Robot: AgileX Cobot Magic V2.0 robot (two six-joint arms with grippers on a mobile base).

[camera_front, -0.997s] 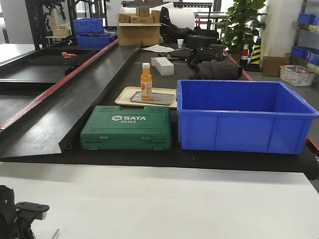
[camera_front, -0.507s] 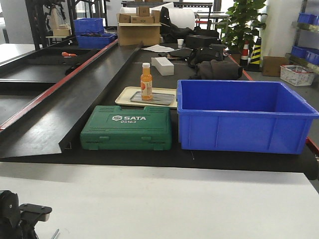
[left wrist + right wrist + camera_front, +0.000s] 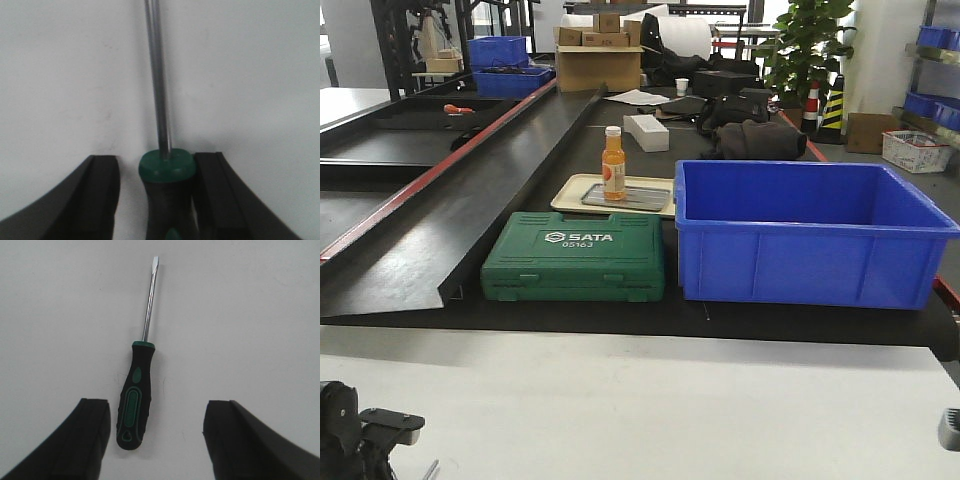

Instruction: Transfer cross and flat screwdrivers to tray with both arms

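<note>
Straddling the black-and-green handle of one screwdriver (image 3: 166,167), the left gripper (image 3: 156,162) had its jaws apart. The jaw at 4 o'clock lay against the handle, while the jaw at 8 o'clock stood clear of it, with white table (image 3: 650,400) showing in the gap. That tool's silver shaft ran toward 12 o'clock and out of frame, so its tip type could not be told.

The right gripper (image 3: 157,405) was spread wide, gripping nothing. The flat screwdriver (image 3: 136,395) lay on the table between its jaws, touching neither, blade pointing to 12 o'clock.

In the front view, the left arm (image 3: 355,440) sat low at 7 o'clock on the table. Beyond the table's far edge a green SATA case (image 3: 575,257) lay at 11 o'clock, just beside a deep blue bin (image 3: 810,235) at 1 o'clock. Behind the case, toward 12 o'clock, the grey metal tray (image 3: 640,198) rested on a beige tray (image 3: 570,195), well apart from both screwdrivers. An orange bottle (image 3: 612,165) stood upright on it.
</note>
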